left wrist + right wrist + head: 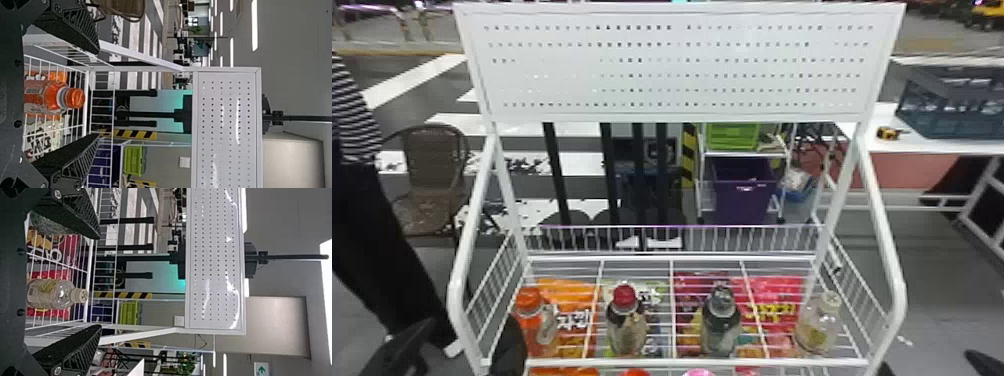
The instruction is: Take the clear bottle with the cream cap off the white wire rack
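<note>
Our right claw (98,282) is spread and empty, and we could topple the cream-capped bottle (49,293) on the white wire rack (697,362) by closing off-centre and nudging one side first.

The clear bottle (814,330) was thin, see-through plastic with a glossy shine, while its cream cap (79,295) looked like duller, opaque plastic. The white wire rack (682,362) appeared to be painted metal, smooth along its tubes and wires. Its perforated panel (215,258) was smooth and glossy, catching bright streaks of light. The orange bag (569,290) and the red bag (780,290) were shiny, wrinkled plastic film. The orange cap (75,98) was plastic too. Behind, the green crate (732,136) looked like plastic, and the chair (434,165) had a rough, woven texture.
</note>
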Robot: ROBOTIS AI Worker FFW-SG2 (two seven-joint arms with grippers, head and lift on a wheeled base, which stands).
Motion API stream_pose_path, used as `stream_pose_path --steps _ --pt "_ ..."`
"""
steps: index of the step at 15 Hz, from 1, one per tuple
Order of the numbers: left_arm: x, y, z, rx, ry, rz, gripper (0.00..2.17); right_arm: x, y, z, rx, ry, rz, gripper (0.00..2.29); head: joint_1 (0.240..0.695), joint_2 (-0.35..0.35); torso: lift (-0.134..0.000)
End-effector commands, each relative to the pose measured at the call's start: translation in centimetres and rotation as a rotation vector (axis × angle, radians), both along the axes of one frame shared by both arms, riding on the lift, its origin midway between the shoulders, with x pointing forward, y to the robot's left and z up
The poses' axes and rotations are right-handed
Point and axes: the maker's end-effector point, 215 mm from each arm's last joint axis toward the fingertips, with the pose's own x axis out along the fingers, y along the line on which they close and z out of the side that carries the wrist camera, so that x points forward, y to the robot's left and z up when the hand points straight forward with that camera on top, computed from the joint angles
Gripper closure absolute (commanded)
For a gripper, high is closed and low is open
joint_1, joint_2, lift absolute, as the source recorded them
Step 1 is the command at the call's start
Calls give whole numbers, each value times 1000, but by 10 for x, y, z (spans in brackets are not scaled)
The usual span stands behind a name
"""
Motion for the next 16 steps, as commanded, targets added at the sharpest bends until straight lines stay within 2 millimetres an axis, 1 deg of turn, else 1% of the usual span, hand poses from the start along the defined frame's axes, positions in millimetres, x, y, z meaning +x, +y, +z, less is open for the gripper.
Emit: stream_pose_path --steps 1,8,9,11,12,13,15,16 --pt "-1 -1 3 -1 -4 -2 137 -1 0 1 -1 -2 0 90 499 0 0" --pt "-3 -1 1 0 2 -2 137 -2 0 3 -2 -8 0 90 499 0 0" --pt "-3 -1 3 -1 -4 -2 137 -2 0 1 -1 -6 0 90 499 0 0" --pt "-7 -3 6 -4 -10 -7 137 1 -3 -12 1 -15 -6 90 499 0 0" --pt "-9 -6 9 -9 -21 -13 137 6 -6 -30 7 -2 -13 90 499 0 0" --pt "-9 -9 6 -9 -14 -18 137 13 -9 -49 12 9 -18 90 499 0 0" --pt "-11 -14 -2 -7 2 -25 137 29 -13 -80 15 5 -26 90 499 0 0" --pt "-12 -18 -6 -1 14 -27 137 37 -14 -99 17 27 -29 90 499 0 0"
